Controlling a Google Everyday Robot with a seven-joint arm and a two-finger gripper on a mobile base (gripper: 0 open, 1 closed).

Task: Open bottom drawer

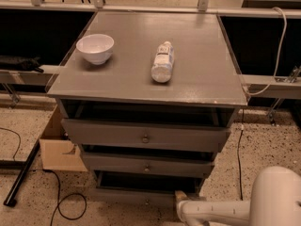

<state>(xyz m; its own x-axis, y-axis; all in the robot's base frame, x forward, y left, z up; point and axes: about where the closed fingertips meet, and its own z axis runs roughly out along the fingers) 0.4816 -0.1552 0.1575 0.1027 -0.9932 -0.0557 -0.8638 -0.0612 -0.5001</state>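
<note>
The grey cabinet has three drawers stacked under its top. The bottom drawer [131, 196] is the lowest one, with a small knob [147, 202] near the frame's lower edge and a dark gap showing above its front. My gripper [181, 199] reaches in from the lower right on a white arm [221, 212]. It sits low at the right end of the bottom drawer's front, to the right of the knob. Whether it touches the drawer cannot be made out.
On the cabinet top [202, 69] stand a white bowl [95, 47] and a plastic bottle [162, 61] lying on its side. The top drawer [146, 136] and middle drawer [146, 166] jut out slightly. A cardboard box [56, 149], a black pole [21, 175] and cables [68, 206] lie on the floor at left.
</note>
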